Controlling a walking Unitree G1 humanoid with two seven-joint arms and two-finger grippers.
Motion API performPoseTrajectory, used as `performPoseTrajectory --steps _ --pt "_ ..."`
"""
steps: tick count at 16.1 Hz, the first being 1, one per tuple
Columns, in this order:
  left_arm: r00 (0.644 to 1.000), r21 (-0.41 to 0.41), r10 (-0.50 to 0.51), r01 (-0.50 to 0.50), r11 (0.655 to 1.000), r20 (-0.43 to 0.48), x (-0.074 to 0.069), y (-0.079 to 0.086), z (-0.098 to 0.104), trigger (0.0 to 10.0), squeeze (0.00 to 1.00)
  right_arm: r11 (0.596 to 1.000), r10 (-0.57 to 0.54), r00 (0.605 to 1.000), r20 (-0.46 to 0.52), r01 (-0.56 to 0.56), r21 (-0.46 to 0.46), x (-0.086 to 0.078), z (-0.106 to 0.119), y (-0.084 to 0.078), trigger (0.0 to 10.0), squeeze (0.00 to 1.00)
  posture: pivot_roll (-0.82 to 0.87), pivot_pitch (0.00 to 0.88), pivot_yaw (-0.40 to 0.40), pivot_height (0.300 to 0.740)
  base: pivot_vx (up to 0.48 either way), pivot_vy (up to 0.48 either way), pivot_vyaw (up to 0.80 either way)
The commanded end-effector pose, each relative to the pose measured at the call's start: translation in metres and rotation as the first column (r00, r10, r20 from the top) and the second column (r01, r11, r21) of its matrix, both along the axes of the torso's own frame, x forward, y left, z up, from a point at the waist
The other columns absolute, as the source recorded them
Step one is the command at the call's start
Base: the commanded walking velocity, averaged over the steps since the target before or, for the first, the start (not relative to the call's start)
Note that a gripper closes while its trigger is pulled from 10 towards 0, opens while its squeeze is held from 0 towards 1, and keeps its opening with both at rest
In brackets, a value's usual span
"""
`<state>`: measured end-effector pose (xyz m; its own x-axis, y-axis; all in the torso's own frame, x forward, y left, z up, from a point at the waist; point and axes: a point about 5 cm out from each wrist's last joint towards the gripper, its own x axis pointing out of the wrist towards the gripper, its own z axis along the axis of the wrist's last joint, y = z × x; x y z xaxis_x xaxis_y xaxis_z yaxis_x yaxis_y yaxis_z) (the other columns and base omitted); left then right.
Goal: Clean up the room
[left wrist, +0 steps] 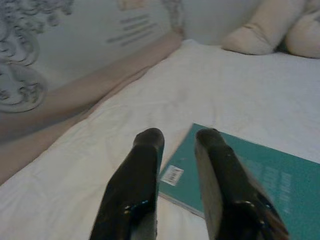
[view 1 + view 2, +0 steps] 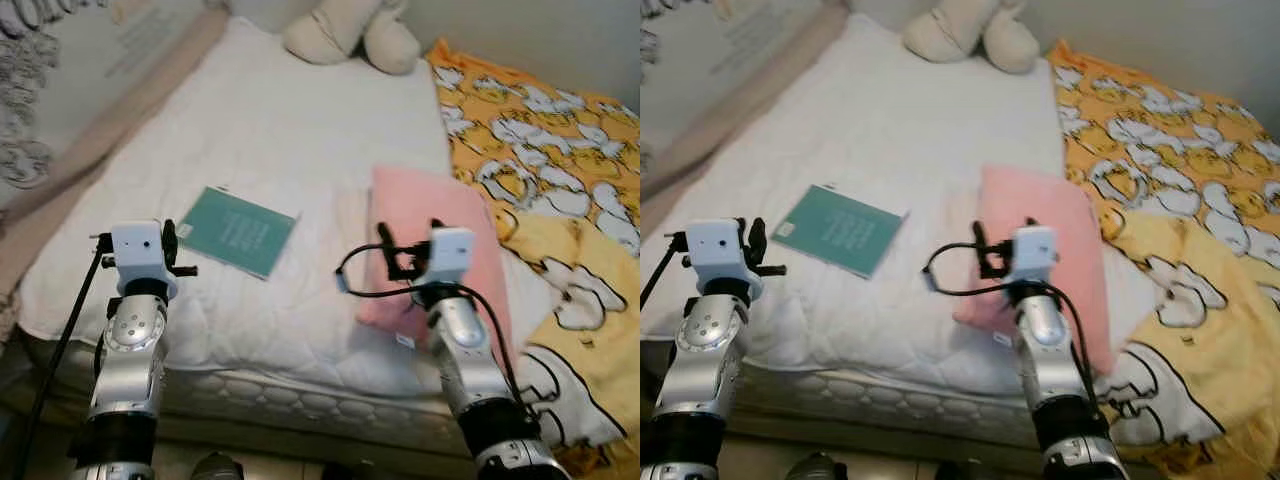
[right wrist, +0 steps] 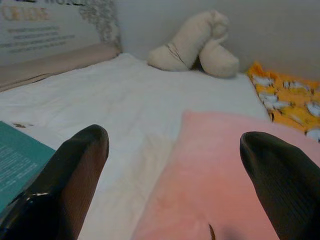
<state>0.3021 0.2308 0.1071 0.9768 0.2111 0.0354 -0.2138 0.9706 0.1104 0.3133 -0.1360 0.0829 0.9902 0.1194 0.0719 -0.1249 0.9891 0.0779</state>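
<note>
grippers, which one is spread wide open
The right gripper, over the pink pillow; the left gripper, by the teal book, shows a narrow gap.

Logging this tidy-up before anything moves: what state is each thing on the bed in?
Teal book: closed, flat on mattress.
Pink pillow: flat, near mattress edge.
Yellow blanket: rumpled, spilling off the bed.
Plush toy: lying at bed's head.
Left claw: narrowly open, empty.
Right claw: wide open, empty.
</note>
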Motion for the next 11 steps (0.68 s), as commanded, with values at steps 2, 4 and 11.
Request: performPoseTrajectory --steps 2,4,11 --pt "0.999 -0.014 -0.009 0.009 1.0 0.038 0.009 -0.003 0.006 10.0 1.0 0.997 -0.065 0.996 -0.058 0.067 0.025 -0.005 -0.011 -0.018 10.0 1.0 0.02 0.0 -0.104 0.74 0.0 0.0 0.0" --pt "0.996 0.049 -0.068 0.066 0.997 0.05 0.012 -0.007 0.01 10.0 1.0 0.997 -0.078 0.992 -0.098 0.075 -0.027 -0.018 -0.022 -0.032 10.0 1.0 0.01 0.0 -0.095 0.74 0.0 0.0 0.0" --pt "0.983 0.048 -0.175 0.173 0.984 0.049 0.008 -0.025 0.001 10.0 0.0 0.99 -0.063 0.989 -0.134 0.044 -0.138 -0.019 -0.027 -0.023 10.0 0.0 0.01 0.0 -0.091 0.74 0.0 -0.249 0.0"
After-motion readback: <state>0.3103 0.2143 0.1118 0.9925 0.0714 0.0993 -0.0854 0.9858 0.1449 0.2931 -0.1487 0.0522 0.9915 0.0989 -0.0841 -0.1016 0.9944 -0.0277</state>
